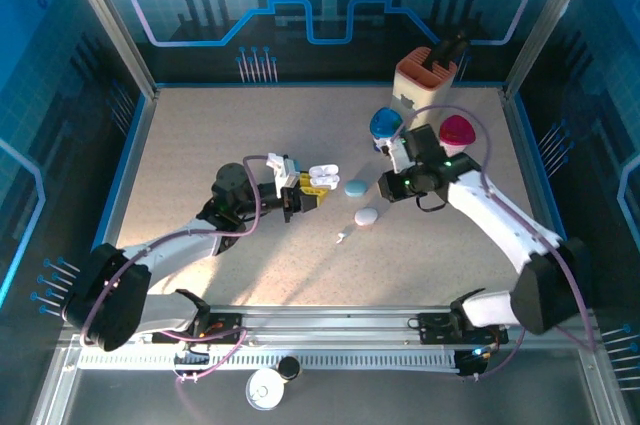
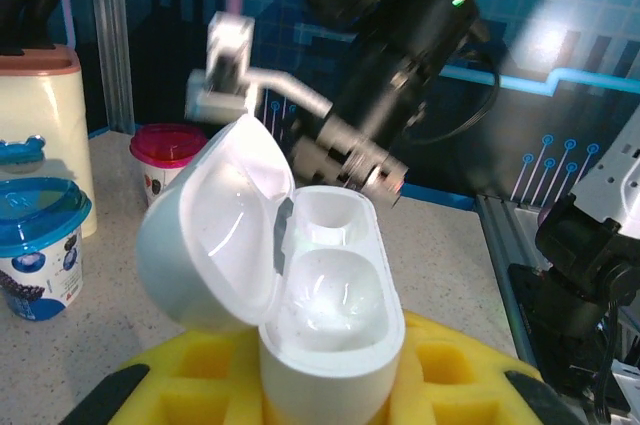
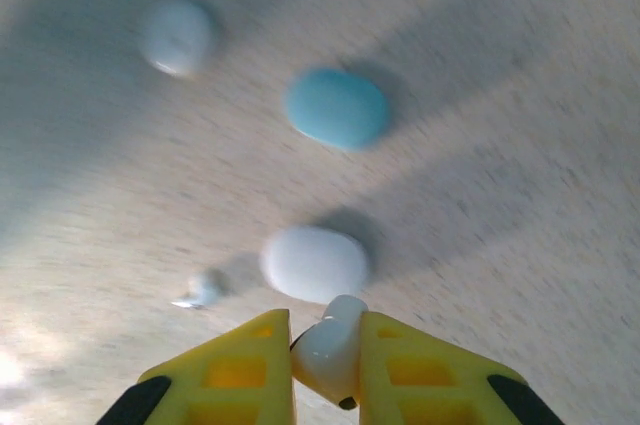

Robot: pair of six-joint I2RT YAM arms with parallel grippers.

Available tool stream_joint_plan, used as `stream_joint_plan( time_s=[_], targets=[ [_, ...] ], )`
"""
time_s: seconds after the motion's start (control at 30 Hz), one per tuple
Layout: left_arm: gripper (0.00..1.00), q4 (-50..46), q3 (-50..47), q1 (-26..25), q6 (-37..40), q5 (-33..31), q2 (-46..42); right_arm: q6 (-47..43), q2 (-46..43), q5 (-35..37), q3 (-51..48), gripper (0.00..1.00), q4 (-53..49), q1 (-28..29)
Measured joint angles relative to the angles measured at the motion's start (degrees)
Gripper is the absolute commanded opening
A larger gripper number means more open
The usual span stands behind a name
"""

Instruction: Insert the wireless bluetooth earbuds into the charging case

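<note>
My left gripper [image 1: 305,188] is shut on an open white charging case [image 1: 322,177]. In the left wrist view the charging case [image 2: 330,315] stands upright between my yellow fingers [image 2: 455,385], lid swung open to the left, both wells empty. My right gripper [image 3: 328,345] is shut on a small white earbud [image 3: 330,345] pinched between its yellow fingers. It hovers above the table just right of a pale blue pebble case [image 1: 357,186]. A white pebble case [image 3: 314,263] lies right below it, and another tiny earbud [image 3: 205,288] lies on the table to its left.
A blue-lidded cup [image 1: 385,125], a pink-lidded cup [image 1: 458,130] and a beige holder with a black tool [image 1: 425,75] stand at the back right. The right arm [image 2: 400,55] hangs close behind the held case. A blurred pale round thing [image 3: 178,37] lies farther off.
</note>
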Motion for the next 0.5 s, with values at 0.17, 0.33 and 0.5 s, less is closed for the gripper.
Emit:
stream_joint_plan(
  time_s=[0.17,0.33,0.5],
  targets=[
    [0.19,-0.2,0.0,0.1,-0.5,1.0,0.0,-2.3,-6.4,-17.1,-1.3,0.16,7.9,-2.6],
    [0.19,-1.5,0.2,0.1,-0.4,2.6,0.0,-4.7,-7.9,-32.0,-1.1,0.16,11.9,-3.3],
    [0.19,-3.7,0.9,0.1,-0.4,4.4,0.0,-7.5,-7.9,-42.5,1.2,0.16,12.0,-3.2]
  ],
)
